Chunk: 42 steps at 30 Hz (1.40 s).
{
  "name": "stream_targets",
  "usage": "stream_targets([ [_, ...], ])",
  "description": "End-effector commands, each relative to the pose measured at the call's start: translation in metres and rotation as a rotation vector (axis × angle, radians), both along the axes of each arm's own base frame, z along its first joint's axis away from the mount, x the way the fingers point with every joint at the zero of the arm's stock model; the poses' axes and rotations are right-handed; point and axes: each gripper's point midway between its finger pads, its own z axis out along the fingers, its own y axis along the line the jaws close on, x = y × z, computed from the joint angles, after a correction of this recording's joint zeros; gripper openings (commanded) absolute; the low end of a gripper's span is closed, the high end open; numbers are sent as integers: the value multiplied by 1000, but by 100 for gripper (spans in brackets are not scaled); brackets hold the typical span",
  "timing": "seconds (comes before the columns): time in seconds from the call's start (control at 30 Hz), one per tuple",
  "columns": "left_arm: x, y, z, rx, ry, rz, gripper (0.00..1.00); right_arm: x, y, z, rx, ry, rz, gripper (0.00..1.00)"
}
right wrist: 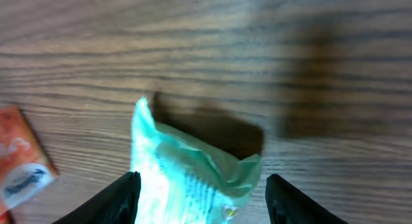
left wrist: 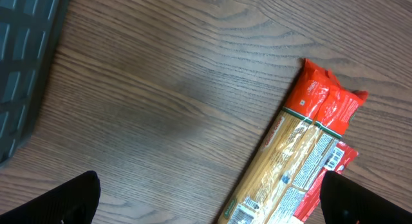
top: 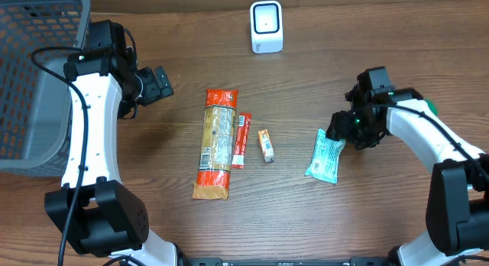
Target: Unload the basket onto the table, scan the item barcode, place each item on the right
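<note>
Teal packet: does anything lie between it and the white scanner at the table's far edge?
Nothing visible. Bare wood runs from the teal packet to the white scanner; the small orange packet lies well aside of that path.

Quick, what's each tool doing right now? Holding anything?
Left tool: open, holding nothing.
Right tool: open, astride the end of the green packet, not clamping it.

wooden table point(left wrist: 161, 89), brown grain, fills the view. grey slotted basket point(left wrist: 26, 50), upper left, cut off by the edge. long spaghetti pack point(left wrist: 302, 153), orange-red end, lying diagonally at right. red sachet point(left wrist: 339, 161) just beside its lower right edge. left gripper point(left wrist: 209, 198): dark fingertips point(left wrist: 71, 201) in both bottom corners, spread wide, holding nothing.
</note>
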Motion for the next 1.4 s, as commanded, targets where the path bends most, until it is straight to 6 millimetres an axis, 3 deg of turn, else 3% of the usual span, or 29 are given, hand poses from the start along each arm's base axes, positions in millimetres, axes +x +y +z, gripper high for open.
stream_targets([
  [0.0,3,-1,4,10,-12,-21,100,-6,-3,-17,-21,-3,14,64],
  [0.33,3,-1,4,10,-12,-21,100,-7,-8,-25,-46,-15,9,58],
  [0.63,3,-1,4,10,-12,-21,100,8,-8,3,7,-53,-14,59],
  [0.87,3,-1,4,10,-12,-21,100,3,-21,0,2,-19,-49,59],
  [1.37,3,-1,4,10,-12,-21,100,-11,-18,-13,18,20,-52,58],
])
